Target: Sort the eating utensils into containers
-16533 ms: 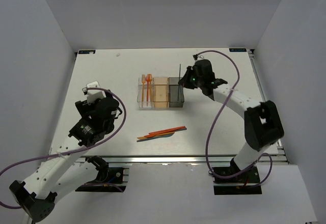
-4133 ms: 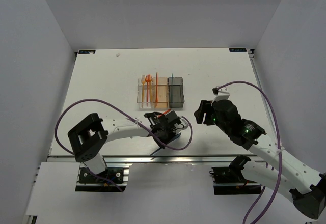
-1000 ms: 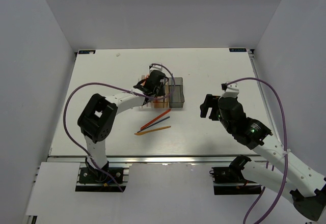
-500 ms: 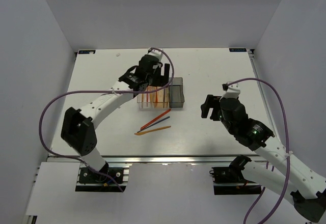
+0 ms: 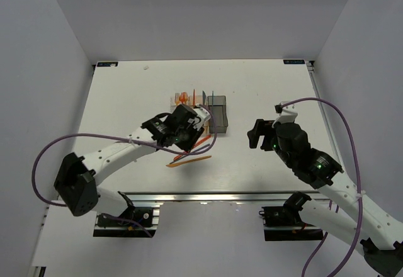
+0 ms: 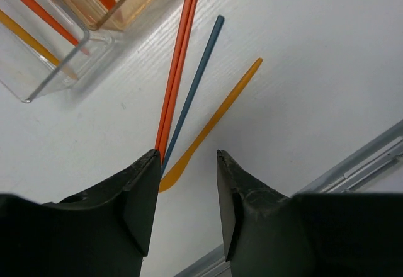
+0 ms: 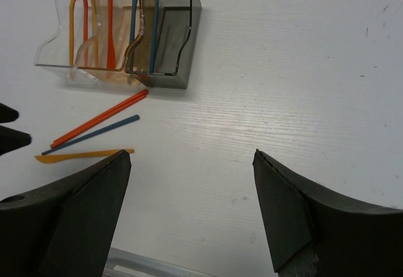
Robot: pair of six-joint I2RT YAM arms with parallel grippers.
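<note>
Three loose eating utensils lie side by side on the white table: a red-orange pair of sticks [image 6: 178, 69], a dark blue one [image 6: 196, 82] and a yellow-orange knife [image 6: 217, 110]. My left gripper [image 6: 187, 156] hovers just over their near ends, open, with nothing between its fingers. The containers stand in a row beyond: clear [image 7: 63, 38] with orange forks, tan [image 7: 119, 38] with an orange knife, dark grey [image 7: 173, 31] with a blue utensil. My right gripper [image 7: 192, 154] hangs wide open and empty over bare table, right of the loose utensils [image 7: 94, 132].
The metal rail of the table's front edge [image 7: 145, 264] runs close below the loose utensils. In the top view the left arm [image 5: 126, 148] stretches across from the left and the right arm [image 5: 302, 157] stands to the right of the bins [image 5: 198, 110].
My left gripper has left the containers and swung back down over the loose utensils, its jaws opening wide and then narrowing. The right arm has moved away from the containers and opened its gripper.
</note>
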